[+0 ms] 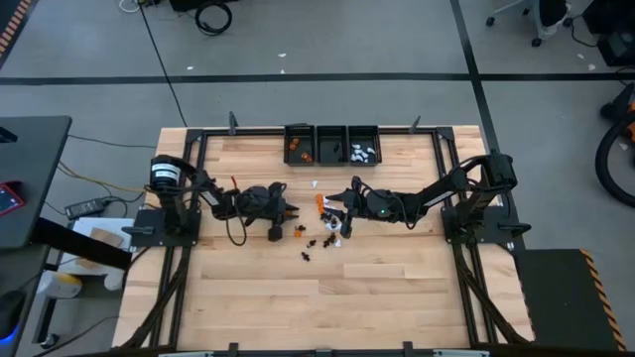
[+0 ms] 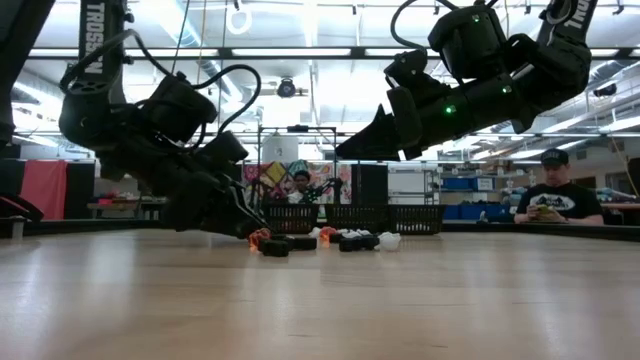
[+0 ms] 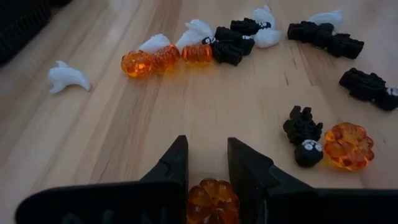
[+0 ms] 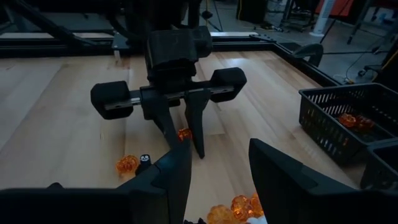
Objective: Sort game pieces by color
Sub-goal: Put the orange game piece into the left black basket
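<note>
Beyond the worktop the low view shows a broad workshop hall with ceiling light strips, shelving, and two people [image 2: 552,196] seated at far desks. The high view shows grey floor with dark tape lines around the pale wood-plank worktop [image 1: 258,297], framed by black rails. Three small black bins [image 1: 331,144] stand side by side at its far edge, holding orange, dark and white pieces.

The left pincer [image 3: 206,163] is low at mid-worktop, part shut at an orange pumpkin piece [image 3: 212,201]. The right pincer [image 4: 217,168] hovers just beside it, fingers parted and holding nothing.

The remaining game pieces [image 3: 230,43], orange, black and white, lie scattered on the wood near both pincers.
</note>
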`<state>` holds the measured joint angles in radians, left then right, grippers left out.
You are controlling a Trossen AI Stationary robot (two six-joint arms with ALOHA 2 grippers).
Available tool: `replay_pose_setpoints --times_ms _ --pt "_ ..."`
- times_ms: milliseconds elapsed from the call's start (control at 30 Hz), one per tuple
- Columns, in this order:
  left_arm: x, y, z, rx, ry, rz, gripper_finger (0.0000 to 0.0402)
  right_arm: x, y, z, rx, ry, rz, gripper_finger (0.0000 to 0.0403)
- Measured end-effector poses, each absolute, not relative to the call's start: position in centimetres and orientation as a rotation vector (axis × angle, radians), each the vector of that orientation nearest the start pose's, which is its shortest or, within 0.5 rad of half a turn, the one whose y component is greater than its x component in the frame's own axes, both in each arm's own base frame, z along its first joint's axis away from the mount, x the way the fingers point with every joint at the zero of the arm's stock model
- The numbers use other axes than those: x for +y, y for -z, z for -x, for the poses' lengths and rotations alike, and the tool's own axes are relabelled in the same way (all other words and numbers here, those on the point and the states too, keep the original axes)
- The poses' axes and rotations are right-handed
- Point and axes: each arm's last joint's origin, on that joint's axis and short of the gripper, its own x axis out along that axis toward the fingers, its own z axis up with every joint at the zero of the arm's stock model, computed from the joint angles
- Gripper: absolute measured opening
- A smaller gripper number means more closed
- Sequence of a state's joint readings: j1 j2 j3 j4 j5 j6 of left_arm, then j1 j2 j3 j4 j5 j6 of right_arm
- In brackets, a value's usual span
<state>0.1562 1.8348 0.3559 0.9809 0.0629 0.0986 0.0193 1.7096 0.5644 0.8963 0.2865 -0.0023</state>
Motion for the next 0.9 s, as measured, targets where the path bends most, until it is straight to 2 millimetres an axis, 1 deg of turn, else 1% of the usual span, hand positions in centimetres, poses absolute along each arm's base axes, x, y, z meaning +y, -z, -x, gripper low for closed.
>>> replay_pose_setpoints --times_ms 133,300,600,900 --pt "4.1 -8.0 -25.9 0.519 -0.08 -0.04 0.0068 -0.2 -14.3 -30.5 0.24 0.268 0.02 0.0165" --pt "5.3 -8.9 -27.3 0.511 -0.117 -0.054 0.008 -0.3 -14.3 -30.5 0.248 0.268 0.03 0.0165" --pt "7.2 -10.3 -29.4 0.54 -0.149 -0.091 0.0071 -0.3 -14.2 -30.5 0.262 0.267 0.039 0.0165" --pt "8.8 -11.4 -30.3 0.523 -0.184 -0.113 0.0074 -0.3 -14.2 -30.5 0.264 0.275 0.054 0.0165"
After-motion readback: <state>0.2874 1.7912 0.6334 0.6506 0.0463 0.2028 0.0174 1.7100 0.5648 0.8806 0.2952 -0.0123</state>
